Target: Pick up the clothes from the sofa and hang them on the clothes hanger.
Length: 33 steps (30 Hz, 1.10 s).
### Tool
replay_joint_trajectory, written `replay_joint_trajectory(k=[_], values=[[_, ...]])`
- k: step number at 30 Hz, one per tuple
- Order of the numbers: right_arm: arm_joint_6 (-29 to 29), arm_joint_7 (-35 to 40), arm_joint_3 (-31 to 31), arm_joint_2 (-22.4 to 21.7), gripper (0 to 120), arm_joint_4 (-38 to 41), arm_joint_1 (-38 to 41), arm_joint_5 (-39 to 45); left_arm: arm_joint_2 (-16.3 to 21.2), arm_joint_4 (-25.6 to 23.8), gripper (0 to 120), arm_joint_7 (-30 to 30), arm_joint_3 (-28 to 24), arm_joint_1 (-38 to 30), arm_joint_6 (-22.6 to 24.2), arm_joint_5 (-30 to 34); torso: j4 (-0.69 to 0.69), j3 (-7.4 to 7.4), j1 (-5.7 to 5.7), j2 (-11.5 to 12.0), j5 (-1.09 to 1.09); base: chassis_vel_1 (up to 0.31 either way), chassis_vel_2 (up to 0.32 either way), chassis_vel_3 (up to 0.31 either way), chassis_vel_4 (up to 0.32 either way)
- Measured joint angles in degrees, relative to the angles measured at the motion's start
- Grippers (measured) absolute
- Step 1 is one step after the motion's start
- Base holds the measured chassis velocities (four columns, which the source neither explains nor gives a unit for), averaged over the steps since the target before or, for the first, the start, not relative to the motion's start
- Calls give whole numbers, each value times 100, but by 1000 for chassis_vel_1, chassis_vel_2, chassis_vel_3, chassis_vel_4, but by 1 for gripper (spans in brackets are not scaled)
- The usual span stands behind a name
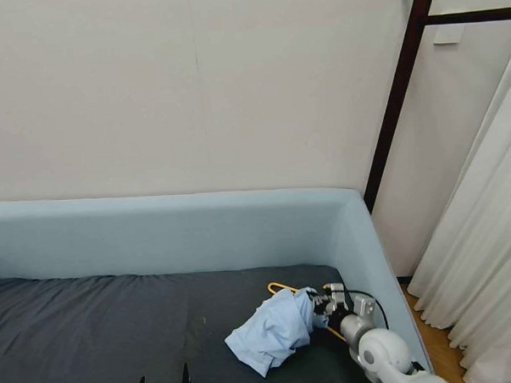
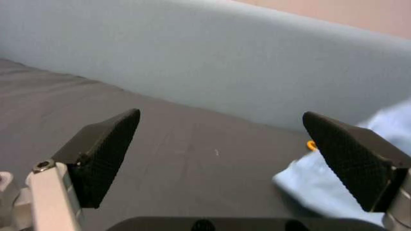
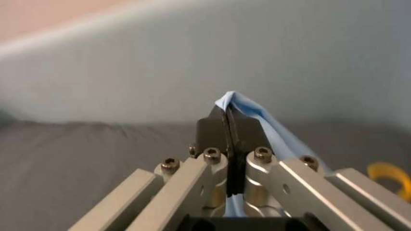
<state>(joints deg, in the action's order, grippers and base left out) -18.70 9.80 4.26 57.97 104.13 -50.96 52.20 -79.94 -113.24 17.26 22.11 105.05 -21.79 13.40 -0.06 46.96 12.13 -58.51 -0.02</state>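
A sofa (image 1: 156,234) with a pale blue back and a dark grey seat is seen across the lower half of the head view, set against a plain light wall (image 1: 191,84). At the bottom edge of that view, towards the left, the left hand (image 1: 162,375) is held low over the bare seat; its two black padded fingers (image 2: 106,154) are spread wide apart and nothing is gripped between them. In the left wrist view the sofa back is seen beyond these fingers and an edge of blue cloth is seen beside one of them, apart from it.

Further right, a light blue garment (image 1: 274,331) is found crumpled on the seat near the sofa's right-hand corner. A yellow hanger (image 3: 385,168) is seen just behind and beside it, partly covered by the cloth. The right hand (image 3: 228,120) is placed at the garment's right side, its fingers pressed tightly together on a fold of the blue cloth, which is pulled up into a ridge at the fingertips. The right arm (image 1: 377,347) is seen stretching in from the lower right.

Beyond the sofa's right end, a dark wooden clothes stand (image 1: 400,92) is seen leaning up against the wall, and white curtains (image 1: 487,258) are hung at the far right.
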Motion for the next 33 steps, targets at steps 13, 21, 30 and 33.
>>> replay_joint_trajectory(k=[13,21,30,33], values=[[-443,187,-1506,-900,0,969,3211,341,-17,-29,100,41,27,-25,-84,6,-1,0,0,-1,0,0,0,0,0],[-310,298,-2512,-343,0,-39,5025,506,2,-14,100,68,119,-15,-199,95,0,2,1,0,2,0,0,0,0],[-269,655,-2846,358,0,-576,6358,993,-20,91,100,104,178,-52,-276,218,0,0,1,0,-2,0,0,0,0],[-270,739,-2763,288,0,-546,6397,1064,0,102,100,107,179,-74,-277,232,0,0,1,0,0,0,0,0,0]])
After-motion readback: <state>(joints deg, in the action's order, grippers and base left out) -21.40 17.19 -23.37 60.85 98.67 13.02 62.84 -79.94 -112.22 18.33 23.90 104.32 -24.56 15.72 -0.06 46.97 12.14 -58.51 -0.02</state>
